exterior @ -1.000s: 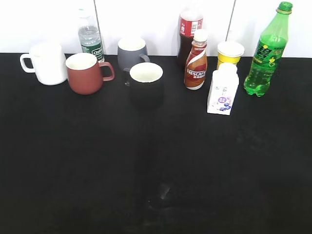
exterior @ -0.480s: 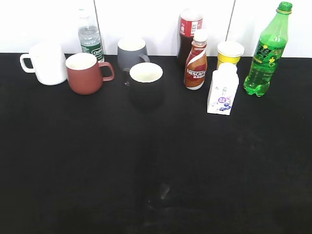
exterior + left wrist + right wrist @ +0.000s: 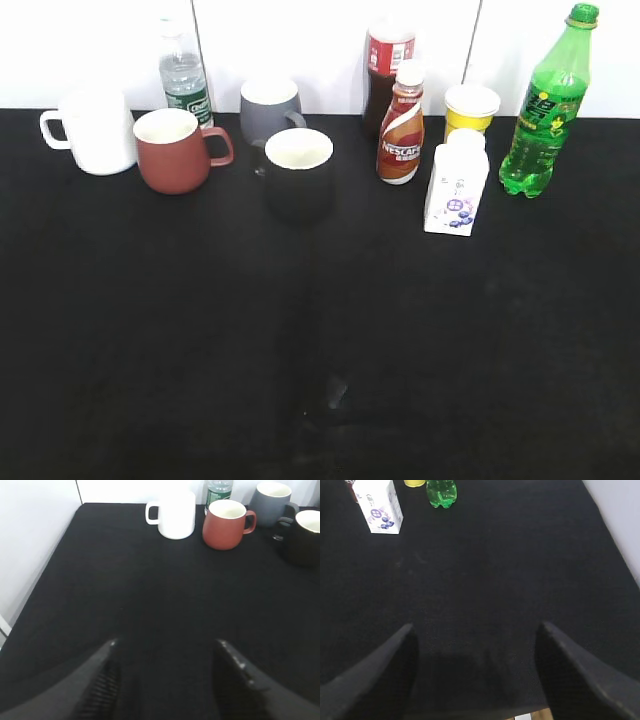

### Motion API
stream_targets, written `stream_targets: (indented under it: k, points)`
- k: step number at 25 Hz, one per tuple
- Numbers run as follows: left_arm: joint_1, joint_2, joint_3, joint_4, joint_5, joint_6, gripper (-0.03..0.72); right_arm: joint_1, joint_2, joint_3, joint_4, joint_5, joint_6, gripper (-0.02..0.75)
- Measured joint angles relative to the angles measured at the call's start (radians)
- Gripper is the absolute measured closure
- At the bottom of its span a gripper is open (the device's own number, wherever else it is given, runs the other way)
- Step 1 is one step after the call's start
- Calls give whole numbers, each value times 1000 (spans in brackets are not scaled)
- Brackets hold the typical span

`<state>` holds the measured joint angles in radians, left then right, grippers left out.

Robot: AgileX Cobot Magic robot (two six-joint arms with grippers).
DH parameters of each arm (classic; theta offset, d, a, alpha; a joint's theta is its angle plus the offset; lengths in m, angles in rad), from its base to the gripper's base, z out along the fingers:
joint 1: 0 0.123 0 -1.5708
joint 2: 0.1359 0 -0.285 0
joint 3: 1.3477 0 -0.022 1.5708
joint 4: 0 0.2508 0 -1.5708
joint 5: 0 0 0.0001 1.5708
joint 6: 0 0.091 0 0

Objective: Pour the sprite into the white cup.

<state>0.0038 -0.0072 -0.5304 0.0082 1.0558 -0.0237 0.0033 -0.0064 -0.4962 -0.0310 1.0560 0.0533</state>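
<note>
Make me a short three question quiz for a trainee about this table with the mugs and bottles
1. True or false: the sprite stands at the far right of the row in the exterior view.
2. Which mug sits right beside the white cup? A black, B red-brown, C grey.
3. Fill in: both pincers, left pincer and right pincer, are ____.

Key: 1 true. 2 B, the red-brown mug. 3 open.

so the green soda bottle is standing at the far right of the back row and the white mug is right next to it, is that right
Not quite. The green soda bottle does stand at the far right of the back row, but the white mug is at the far left, beside the red mug. The exterior view shows this.
</note>
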Motion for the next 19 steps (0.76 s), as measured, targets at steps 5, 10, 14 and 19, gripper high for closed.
stream_targets:
  k: [5, 10, 14, 19]
  points:
    - [-25, 0, 0, 0, 0, 0, 347, 0, 0, 0, 2, 0, 0, 195]
    - [-38, 0, 0, 0, 0, 0, 440, 0, 0, 0, 4, 0, 0, 195]
    - [-38, 0, 0, -1, 0, 0, 445, 0, 0, 0, 4, 0, 0, 195]
    - [-38, 0, 0, -1, 0, 1, 445, 0, 0, 0, 4, 0, 1, 195]
